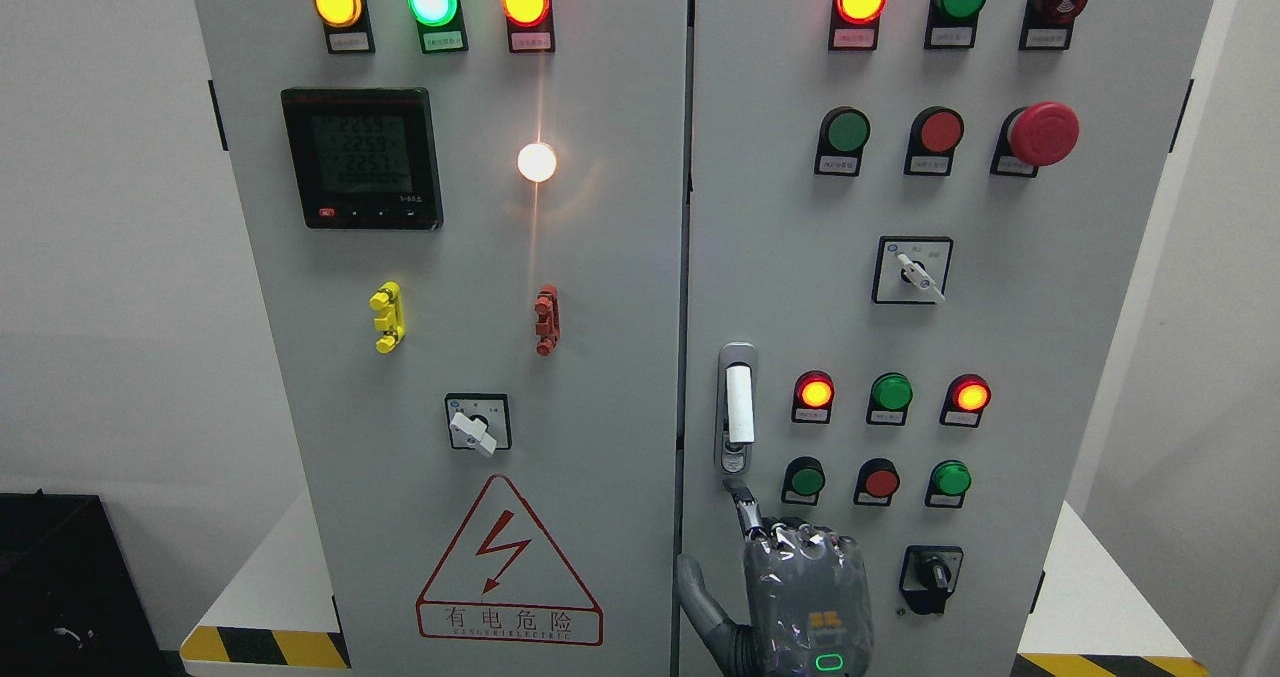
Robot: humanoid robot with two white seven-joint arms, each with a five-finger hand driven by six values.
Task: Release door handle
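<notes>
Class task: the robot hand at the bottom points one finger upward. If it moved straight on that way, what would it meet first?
Most likely the lower end of the door handle, just above the hand's raised fingertip; depth is unclear.

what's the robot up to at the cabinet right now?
One robot hand is raised in front of the right door of the electrical cabinet, just below the door handle. Its index finger points up toward the handle's lower end; the hand grips nothing. The handle sits upright, both doors look closed.
</notes>
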